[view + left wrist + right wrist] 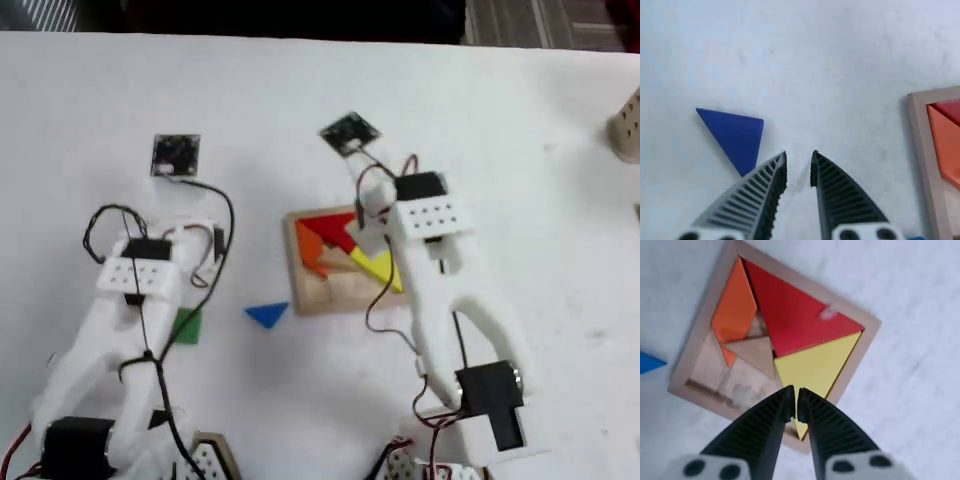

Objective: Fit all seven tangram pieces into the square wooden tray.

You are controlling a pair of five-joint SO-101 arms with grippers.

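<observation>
- At the lower left of the high view, the green piece [187,325] lies on the desk [300,100], partly under the left arm. Risk: a swing of that arm or its loose cable may drag the piece out of reach.
- The left fingers [765,195] stand a narrow gap apart and hold nothing. The blue triangle [737,135] lies just beside one tip. Risk: the gap looks too narrow for the piece, so an advance at this setting would likely push the flat triangle along the desk.
- The right fingers [765,427] are almost closed and empty, their tips over the corner of the yellow triangle [815,365] at the rim of the wooden tray [325,292]. Risk: downward pressure may lift the yellow triangle or slide the unsecured tray.
- At the centre of the high view, the tray also holds the red triangle [795,320] and the orange piece [735,307], with bare floor beside them. Risk: a misrotated piece may jam there.
- Beyond the tray, a black module [350,133] trails a wire. Risk: snagging.
</observation>
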